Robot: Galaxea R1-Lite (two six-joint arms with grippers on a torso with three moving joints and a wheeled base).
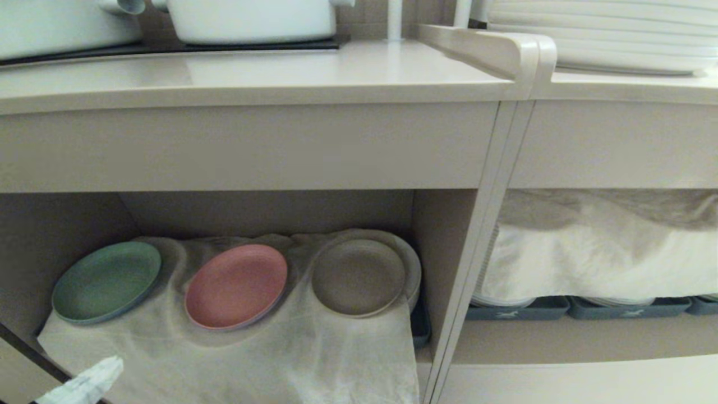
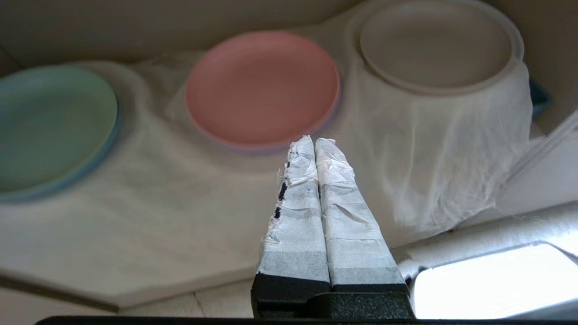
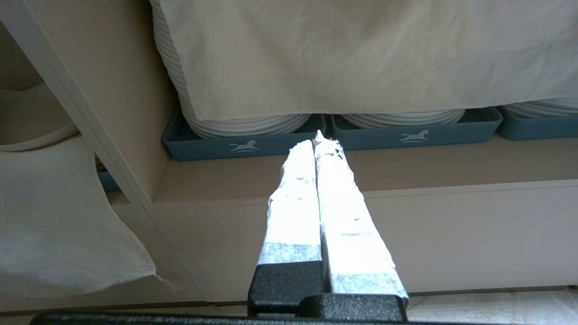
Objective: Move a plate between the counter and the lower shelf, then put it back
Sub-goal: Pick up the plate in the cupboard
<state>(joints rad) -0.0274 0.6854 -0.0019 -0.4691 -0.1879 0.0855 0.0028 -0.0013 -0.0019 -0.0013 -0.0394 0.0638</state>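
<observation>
Along the lower left of the head view, the left gripper shows only its white-taped tips, pressed together and empty, in front of the draped cloth that lines the lower shelf. On that cloth, from left to right, lie a green plate, a pink plate and the plate, cream-beige and matte, at the right end of the recess close to the side wall. The beige plate seems to rest on another pale plate whose rim shows behind it. Just below and right of it, a corner of a dark blue-grey tray pokes out from under the cloth.

Across the top of the frame runs the counter, with white pots on a black hob panel at upper left and a stack of large white plates at upper right.

Further right, in the neighbouring compartment, a second cloth covers stacked white plates that sit in blue-grey trays.

From the right wrist view, the right gripper hangs before those trays, its taped fingers closed against each other with nothing between them. Each tray carries a small white horse mark, and each holds its own stack of white plates.
</observation>
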